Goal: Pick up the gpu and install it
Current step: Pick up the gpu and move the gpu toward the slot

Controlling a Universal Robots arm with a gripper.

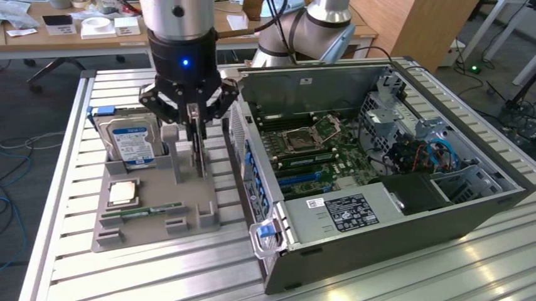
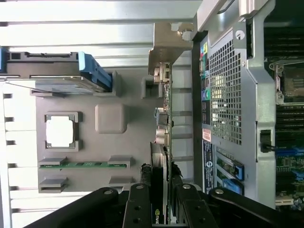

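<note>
**Exterior view: gpu gripped on edge at the parts fixture, beside the open case**

In the exterior view the gpu [image 1: 198, 147] is seen standing on its long edge over the grey parts fixture [image 1: 150, 235], just beside the open computer case [image 1: 469, 207]. It is held upright, judged to be because a thin flat card offers only its two broad faces for pinching. The fingers [image 2: 137, 206] are drawn in to a narrow gap, one against each face near the card's upper edge, so the card is taken as gripped. Whether its lower edge is seated in the fixture's slot or raised clear of it cannot be told.

In the wrist view the card is shown edge-on. Its pale metal bracket [image 2: 166, 52] is at the end away from the fingers, near the case's perforated rear panel [image 2: 225, 95]. The other parts are set in separate recesses, presumably so that each can be reached from above without its neighbours being disturbed.

Counted:
- one gpu
- one hard drive [image 1: 132, 141] with a blue label, standing on edge at the fixture's far end
- one processor [image 1: 123, 192], laid flat
- one green RAM stick [image 1: 152, 210], held between small posts
- one fixture
- one case, its side removed and its motherboard [image 1: 314, 147] exposed, set on the slatted worktop [image 1: 134, 276]
</note>
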